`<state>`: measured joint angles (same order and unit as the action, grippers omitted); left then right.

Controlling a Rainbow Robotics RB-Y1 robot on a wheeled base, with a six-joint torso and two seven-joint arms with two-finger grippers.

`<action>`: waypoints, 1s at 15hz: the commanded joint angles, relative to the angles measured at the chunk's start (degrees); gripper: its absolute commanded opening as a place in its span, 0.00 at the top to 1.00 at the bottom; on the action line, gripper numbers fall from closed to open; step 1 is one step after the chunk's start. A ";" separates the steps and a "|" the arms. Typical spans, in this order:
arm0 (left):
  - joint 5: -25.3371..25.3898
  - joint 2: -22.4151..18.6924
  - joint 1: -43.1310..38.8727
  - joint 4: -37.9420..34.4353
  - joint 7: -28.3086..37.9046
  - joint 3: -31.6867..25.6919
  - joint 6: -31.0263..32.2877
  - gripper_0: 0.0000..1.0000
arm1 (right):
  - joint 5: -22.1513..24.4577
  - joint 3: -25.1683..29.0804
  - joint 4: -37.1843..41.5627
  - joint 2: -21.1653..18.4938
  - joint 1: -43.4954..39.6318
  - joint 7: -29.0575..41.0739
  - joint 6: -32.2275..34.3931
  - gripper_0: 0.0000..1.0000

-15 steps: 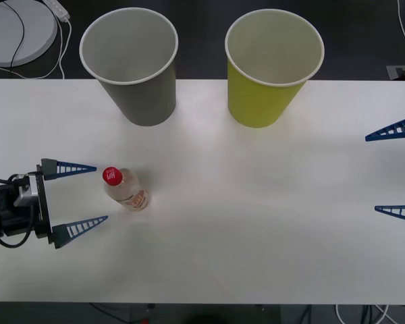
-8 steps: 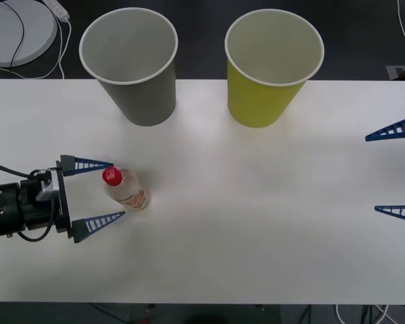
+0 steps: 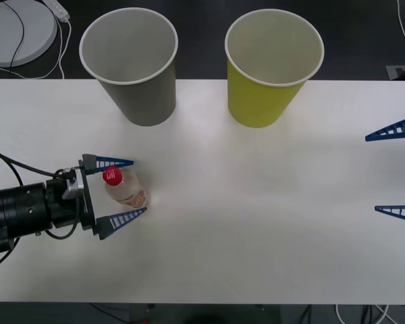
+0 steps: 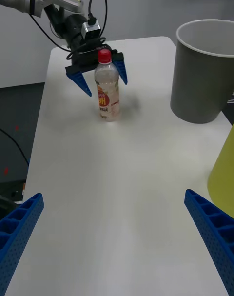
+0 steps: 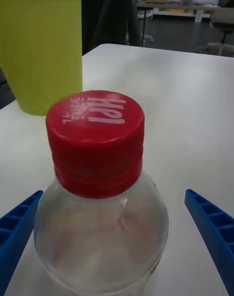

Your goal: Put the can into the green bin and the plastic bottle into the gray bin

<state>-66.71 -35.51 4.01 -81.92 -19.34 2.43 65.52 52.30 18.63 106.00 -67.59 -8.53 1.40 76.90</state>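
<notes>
Left gripper point(image 3: 124, 190): low over the table's left part, fingers spread wide, one on each side of the plastic bottle; from the front its near finger point(image 3: 121, 221) stands clear of the bottle, while contact at the far finger cannot be judged.
Left arm: black, reaching in from the left edge of the front view, which cuts it off.
Plastic bottle point(image 3: 125, 189): upright on the white table point(image 3: 256, 223), between the left gripper's fingers, red cap up; in the left wrist view the cap and shoulder sit close to the camera and the body below is cut off by the picture edge.
Label: white with red-orange marks, legible only as colour in the right wrist view point(image 4: 106, 97).
Gray bin point(image 3: 130, 64): upright at the table's far edge, behind the bottle and well apart from it; its base is partly hidden by its own flared wall in the front view.
Green bin point(image 3: 273, 65): upright beside the gray bin, to its right, not touching it.
Bin interiors: pale; nothing can be made out inside.
Right gripper point(image 3: 391, 170): at the table's right edge, fingers wide apart, holding nothing; just the blue fingertips enter the front view.
</notes>
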 commanded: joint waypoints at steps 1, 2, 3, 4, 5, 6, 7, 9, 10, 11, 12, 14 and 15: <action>-0.96 1.14 0.12 0.01 0.09 -0.05 -0.66 0.00 | 0.00 0.00 0.00 0.00 0.00 0.00 0.00 0.00; -1.14 1.14 0.21 0.01 0.18 -0.05 -0.84 0.00 | 0.00 0.00 0.00 0.00 0.00 0.00 0.00 0.00; -1.14 1.23 0.30 0.01 0.18 -0.05 -0.92 0.00 | 0.00 0.00 0.00 0.00 0.00 0.00 0.00 0.00; -1.49 1.23 0.39 0.01 0.18 -0.05 -1.10 0.00 | 0.00 0.00 0.00 0.00 0.00 0.00 0.00 0.00; -1.84 1.14 0.47 0.01 0.26 -0.05 -1.36 0.00 | 0.00 0.00 0.00 0.00 0.00 0.00 0.00 0.00; -1.93 1.23 0.47 0.01 0.26 -0.05 -1.54 0.44 | 0.00 0.00 0.00 0.00 0.00 0.00 0.00 0.00; -1.84 1.23 0.47 0.01 0.26 -0.05 -1.71 0.96 | 0.00 0.00 0.00 0.00 0.00 0.00 0.00 0.00; -1.84 1.23 0.47 0.01 0.26 -0.05 -2.15 1.00 | 0.00 0.00 0.00 0.00 0.00 0.00 0.00 0.00; -1.84 1.23 0.56 0.01 0.26 0.03 -2.15 1.00 | 0.00 0.00 0.00 0.00 0.00 0.00 0.00 0.00; -1.75 1.23 0.56 0.01 0.26 -0.05 -2.15 1.00 | 0.00 0.00 0.00 0.00 0.00 0.00 0.00 0.00; -1.84 1.23 0.56 0.01 0.35 -0.05 -2.15 1.00 | 0.00 0.00 0.00 0.00 0.00 0.00 0.00 0.00; -1.84 1.40 0.56 -0.08 0.53 -0.05 -2.15 1.00 | 0.00 0.00 0.00 0.00 0.00 0.00 0.00 0.00; -1.84 1.67 0.56 -0.08 0.62 -0.05 -2.15 1.00 | 0.00 0.00 0.00 0.00 0.00 0.00 0.00 0.00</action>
<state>-68.55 -34.01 4.57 -81.97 -18.80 2.38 63.36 52.30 18.63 106.00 -67.59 -8.53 1.40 76.90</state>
